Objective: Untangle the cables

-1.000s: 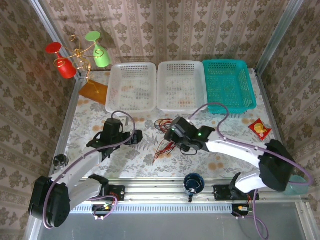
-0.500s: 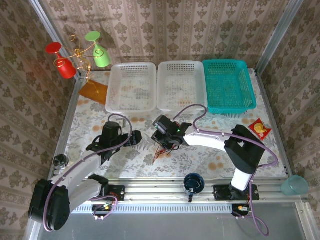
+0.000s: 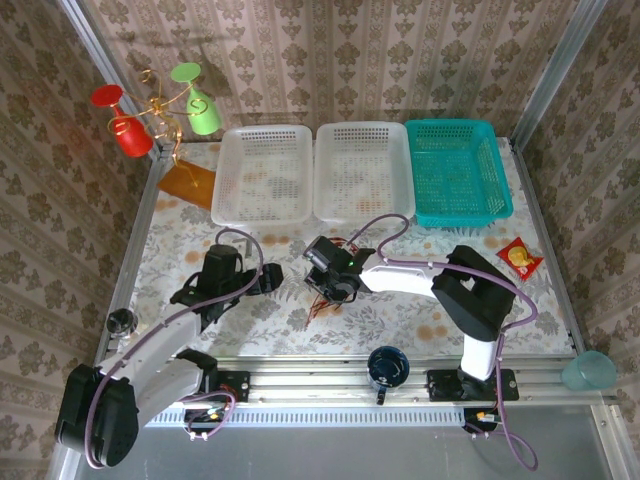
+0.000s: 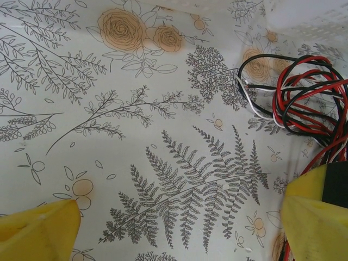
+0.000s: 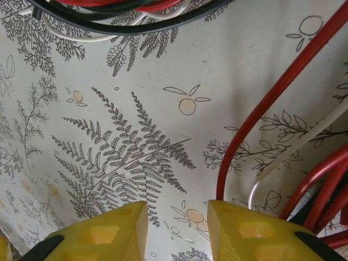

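**Top external view.** The cables (image 3: pixel 320 303) lie in one tangled bundle on the table (image 3: pixel 420 320), near the front rim of the middle white basket (image 3: pixel 360 217), on the side facing the arm bases. The right gripper (image 3: pixel 325 283) sits directly over the bundle. The left gripper (image 3: pixel 272 275) stands just beside the bundle, further from the basket's centre line and to the left. From this height I cannot tell how either pair of fingers stands.

**Left wrist view.** The left gripper (image 4: pixel 179 217) has its fingers (image 4: pixel 43 228) spread wide, with bare table between them. The cables (image 4: pixel 304 98), red, black and white strands looped together, lie ahead and to one side, outside the gap. Nothing is held.

**Right wrist view.** The right gripper (image 5: pixel 176 217) has its fingers (image 5: pixel 103 234) set a narrow gap apart, and printed table shows between them. They pinch nothing. One red strand of the cables (image 5: pixel 255 119) curves down to the inner edge of one finger, and several more crowd beside it.

**Hazards from here.**
- Closing now probably catches the table alone, because the nearest strand lies beside the gap, not in it.
- A small sideways shift may trap several strands at once and tighten the knot.
- With nothing pinning the bundle, any pull likely drags the whole bundle along.
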